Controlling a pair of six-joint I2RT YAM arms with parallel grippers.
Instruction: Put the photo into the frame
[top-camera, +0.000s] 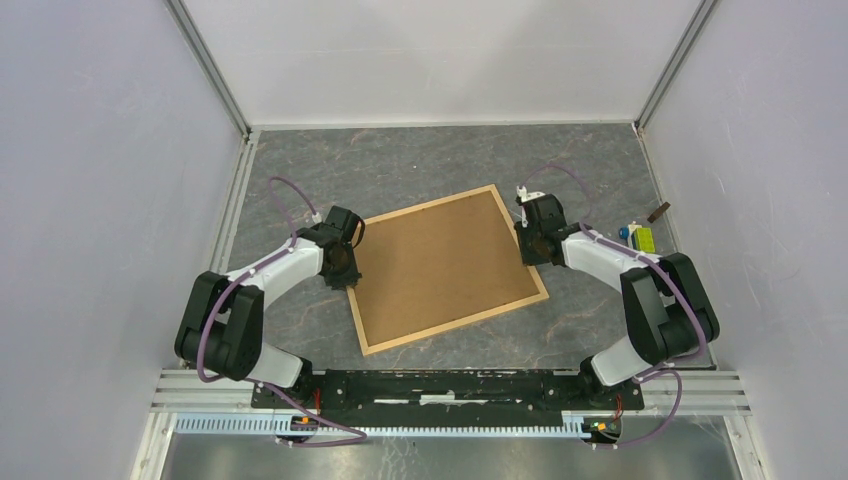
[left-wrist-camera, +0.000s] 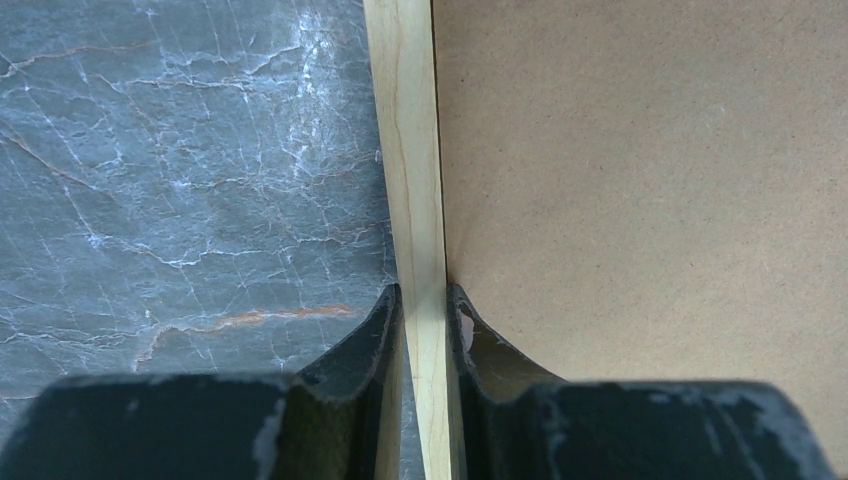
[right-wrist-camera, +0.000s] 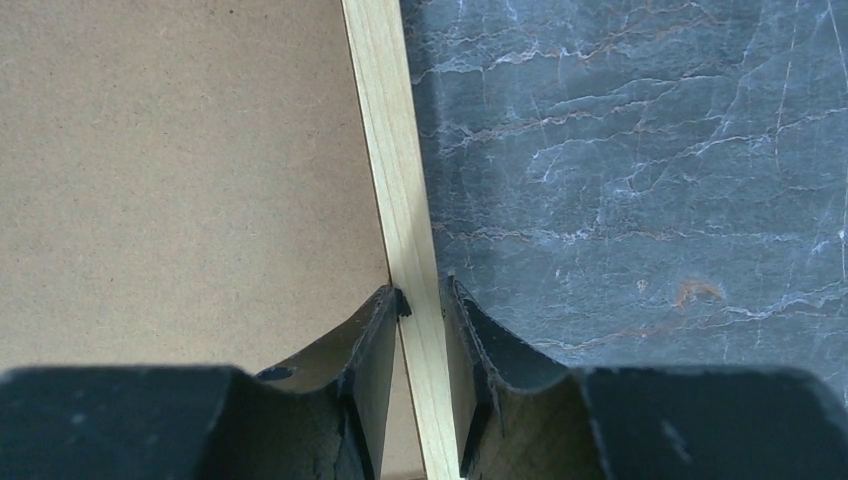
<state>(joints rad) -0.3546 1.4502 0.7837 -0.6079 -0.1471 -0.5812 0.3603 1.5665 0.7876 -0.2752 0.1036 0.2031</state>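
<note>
The frame (top-camera: 456, 324), thin light wood, lies flat and skewed on the marbled grey table with a plain brown backing board (top-camera: 440, 265) filling it. The photo is hidden. My left gripper (top-camera: 346, 265) is at the frame's left rail. In the left wrist view that gripper (left-wrist-camera: 423, 300) is shut on the wooden rail (left-wrist-camera: 410, 150), both fingers pressed against it. My right gripper (top-camera: 531, 248) is at the right rail. In the right wrist view the jaws (right-wrist-camera: 422, 295) straddle the rail (right-wrist-camera: 390, 130) with narrow gaps beside it, so they stand open.
A small green and yellow object (top-camera: 641, 238) and a small brown piece (top-camera: 658, 212) lie by the right wall. Pale enclosure walls stand on three sides. An aluminium rail (top-camera: 450, 385) carries the arm bases at the near edge.
</note>
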